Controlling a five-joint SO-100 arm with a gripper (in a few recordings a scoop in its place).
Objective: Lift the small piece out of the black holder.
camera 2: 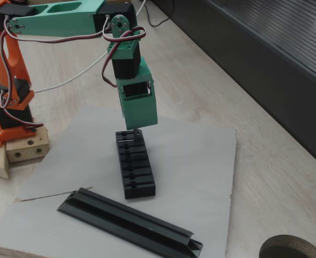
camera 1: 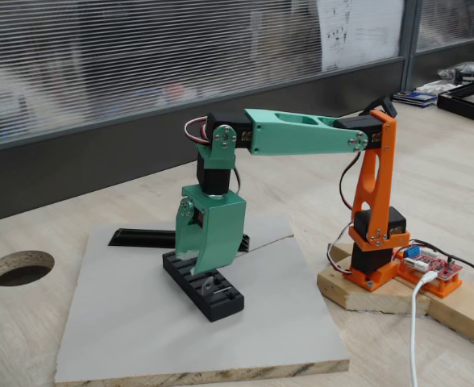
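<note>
The black holder [camera 1: 198, 282] [camera 2: 135, 166], a slotted block, lies on the grey board. The small piece [camera 1: 214, 284], a silvery tab with a hole, stands upright in a slot toward the holder's near-right end in a fixed view. My green gripper [camera 1: 209, 271] [camera 2: 136, 129] points straight down, with its tip just above the tab at that end of the holder. Its jaws are fairly wide open. The tips do not hold the tab's top.
A longer, thinner black bar [camera 1: 140, 238] [camera 2: 131, 224] lies on the grey board [camera 1: 124, 322] [camera 2: 201, 161] beside the holder. The arm's orange base [camera 1: 374, 242] stands on a wooden block with a red circuit board [camera 1: 430, 266]. A round hole [camera 1: 19, 268] is cut in the table.
</note>
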